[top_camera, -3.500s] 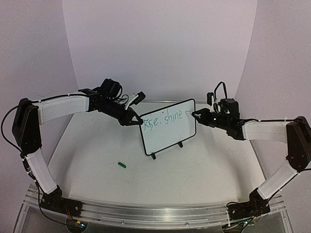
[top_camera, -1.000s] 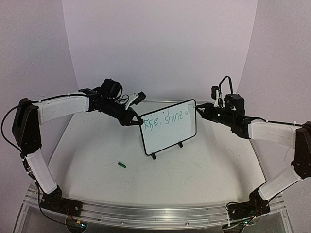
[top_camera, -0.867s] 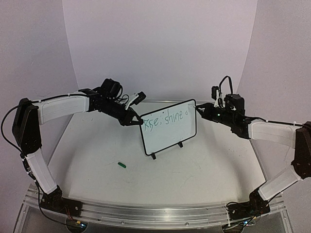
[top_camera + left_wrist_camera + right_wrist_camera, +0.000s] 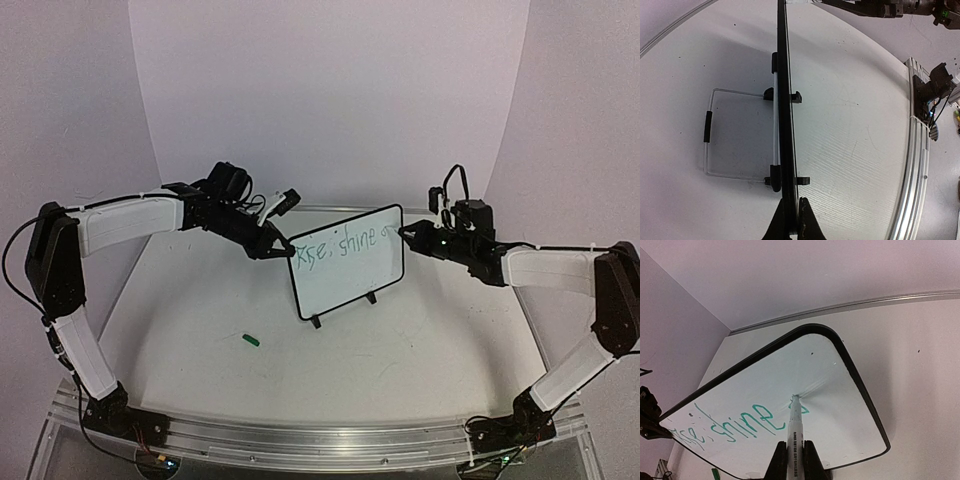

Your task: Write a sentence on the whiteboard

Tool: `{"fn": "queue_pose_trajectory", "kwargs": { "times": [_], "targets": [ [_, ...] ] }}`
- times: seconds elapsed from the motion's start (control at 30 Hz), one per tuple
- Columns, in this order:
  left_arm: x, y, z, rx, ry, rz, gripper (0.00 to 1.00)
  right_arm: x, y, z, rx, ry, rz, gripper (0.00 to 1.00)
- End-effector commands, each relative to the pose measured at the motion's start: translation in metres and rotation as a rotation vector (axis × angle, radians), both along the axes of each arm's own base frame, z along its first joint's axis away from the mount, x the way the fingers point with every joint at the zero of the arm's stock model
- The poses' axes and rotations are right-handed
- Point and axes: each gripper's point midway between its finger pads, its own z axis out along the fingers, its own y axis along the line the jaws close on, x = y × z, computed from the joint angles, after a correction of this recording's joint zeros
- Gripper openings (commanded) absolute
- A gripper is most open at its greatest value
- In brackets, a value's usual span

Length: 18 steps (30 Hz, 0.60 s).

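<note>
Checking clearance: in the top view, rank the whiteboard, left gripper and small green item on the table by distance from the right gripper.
1. whiteboard, its right edge alongside.
2. left gripper, on the board's left edge.
3. small green item, farther front-left.

White tabletop (image 4: 420, 350), scuffed, edged by a metal rail (image 4: 320, 438).
Standing upright on two black feet, whiteboard (image 4: 345, 285); lying well apart, nearer the rail, small green piece (image 4: 251, 341).

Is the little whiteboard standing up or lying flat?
Standing up. The whiteboard rests on its two black feet, its edge pinched by the left gripper.
</note>
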Motion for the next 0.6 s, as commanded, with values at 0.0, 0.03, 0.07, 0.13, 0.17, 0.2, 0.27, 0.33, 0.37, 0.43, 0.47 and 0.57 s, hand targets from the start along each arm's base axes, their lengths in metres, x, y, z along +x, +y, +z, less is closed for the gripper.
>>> {"fn": "queue_pose_trajectory", "kwargs": {
  "times": [0.0, 0.03, 0.07, 0.13, 0.17, 0.2, 0.27, 0.33, 0.37, 0.43, 0.47, 0.57],
  "targets": [
    [-0.012, 0.008, -0.038, 0.127, 0.059, -0.016, 0.00, 0.012, -0.004, 0.018, 0.004, -0.060, -0.042, 0.00],
    [-0.012, 0.008, -0.037, 0.127, 0.058, -0.015, 0.00, 0.012, -0.005, 0.018, 0.004, -0.060, -0.047, 0.00],
    [-0.012, 0.008, -0.038, 0.127, 0.058, -0.015, 0.00, 0.012, -0.006, 0.018, 0.004, -0.060, -0.051, 0.00],
    [-0.012, 0.008, -0.038, 0.127, 0.058, -0.015, 0.00, 0.012, -0.007, 0.017, 0.003, -0.059, -0.057, 0.00],
    [-0.012, 0.008, -0.037, 0.126, 0.056, -0.016, 0.00, 0.012, -0.007, 0.016, 0.003, -0.056, -0.057, 0.00],
    [-0.012, 0.008, -0.037, 0.125, 0.057, -0.015, 0.00, 0.012, -0.007, 0.015, 0.003, -0.053, -0.054, 0.00],
    [-0.012, 0.008, -0.037, 0.126, 0.056, -0.015, 0.00, 0.011, -0.005, 0.012, 0.004, -0.044, -0.047, 0.00],
    [-0.012, 0.008, -0.037, 0.126, 0.056, -0.016, 0.00, 0.010, -0.004, 0.005, 0.000, -0.029, -0.040, 0.00],
    [-0.012, 0.008, -0.037, 0.126, 0.056, -0.016, 0.00, 0.009, -0.004, 0.002, -0.002, -0.022, -0.036, 0.00],
    [-0.012, 0.008, -0.037, 0.127, 0.056, -0.015, 0.00, 0.008, -0.004, -0.007, -0.009, -0.001, -0.033, 0.00],
    [-0.012, 0.008, -0.037, 0.126, 0.055, -0.015, 0.00, 0.006, -0.005, -0.011, -0.010, 0.008, -0.032, 0.00],
    [-0.012, 0.008, -0.037, 0.126, 0.058, -0.015, 0.00, 0.002, -0.006, -0.023, -0.017, 0.035, -0.032, 0.00]
  ]
}}
